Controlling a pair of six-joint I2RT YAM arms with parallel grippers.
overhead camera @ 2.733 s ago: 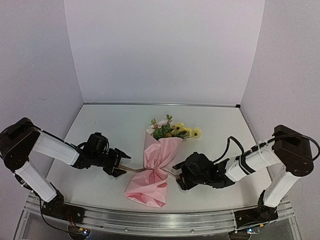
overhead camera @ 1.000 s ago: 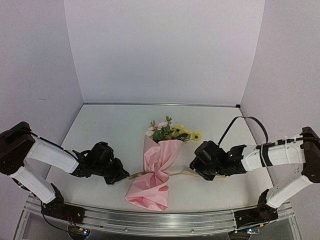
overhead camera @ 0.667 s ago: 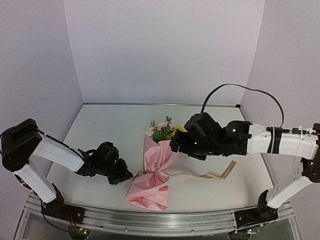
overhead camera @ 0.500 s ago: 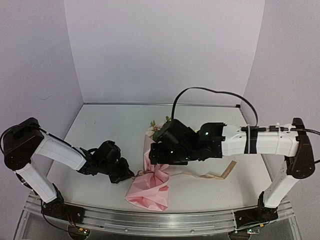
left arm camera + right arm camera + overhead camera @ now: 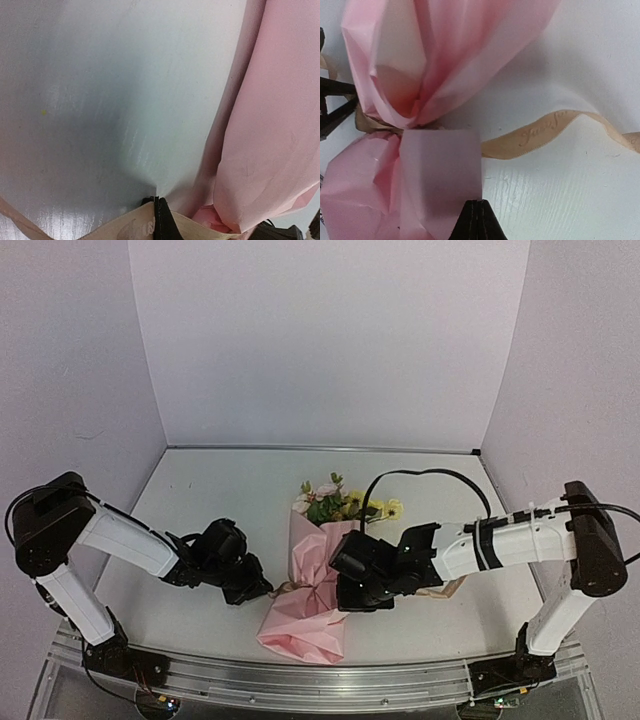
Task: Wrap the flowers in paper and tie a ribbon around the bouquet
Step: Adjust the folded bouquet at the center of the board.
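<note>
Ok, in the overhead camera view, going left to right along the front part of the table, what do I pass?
left gripper → flared bottom of the pink paper → right gripper → loose end of the ribbon. The flowers are left out, since they sit farther back, over the paper.

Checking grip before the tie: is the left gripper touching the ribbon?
Touching. Left wrist view: the shut left gripper pinches the ribbon, which comes out on both sides of its tips.
</note>
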